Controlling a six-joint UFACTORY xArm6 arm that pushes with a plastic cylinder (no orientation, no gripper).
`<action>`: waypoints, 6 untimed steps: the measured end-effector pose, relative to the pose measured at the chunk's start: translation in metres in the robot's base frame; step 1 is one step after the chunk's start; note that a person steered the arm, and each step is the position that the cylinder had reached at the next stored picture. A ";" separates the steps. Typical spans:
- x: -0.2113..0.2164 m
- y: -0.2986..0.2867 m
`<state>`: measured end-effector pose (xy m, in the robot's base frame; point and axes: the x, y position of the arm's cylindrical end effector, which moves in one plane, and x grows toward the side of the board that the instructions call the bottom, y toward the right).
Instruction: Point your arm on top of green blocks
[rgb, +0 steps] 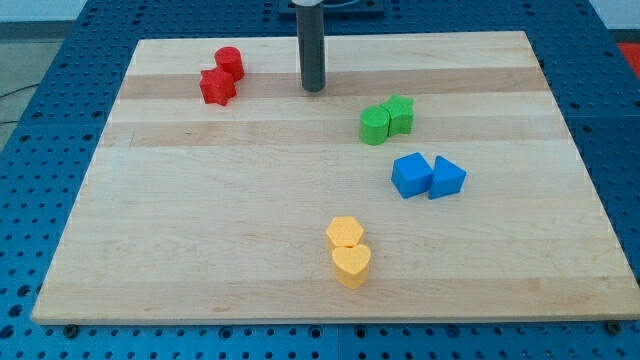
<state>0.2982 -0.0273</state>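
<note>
Two green blocks sit touching at the view's upper right of centre: a green cylinder (375, 126) and a green star-like block (400, 114) just to its right. My tip (314, 88) rests on the wooden board (200, 200) near the view's top centre. It stands to the upper left of the green pair, apart from them by roughly a block's width or more. It touches no block.
A red cylinder (230, 62) and a red star-like block (217, 87) sit at the view's top left. A blue cube (411, 175) and a blue triangular block (446, 179) lie below the green pair. Two yellow blocks, a hexagon (345, 233) and a heart (351, 265), sit at bottom centre.
</note>
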 end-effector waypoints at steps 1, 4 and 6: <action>-0.002 -0.001; -0.005 -0.004; -0.037 -0.008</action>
<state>0.2613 -0.0354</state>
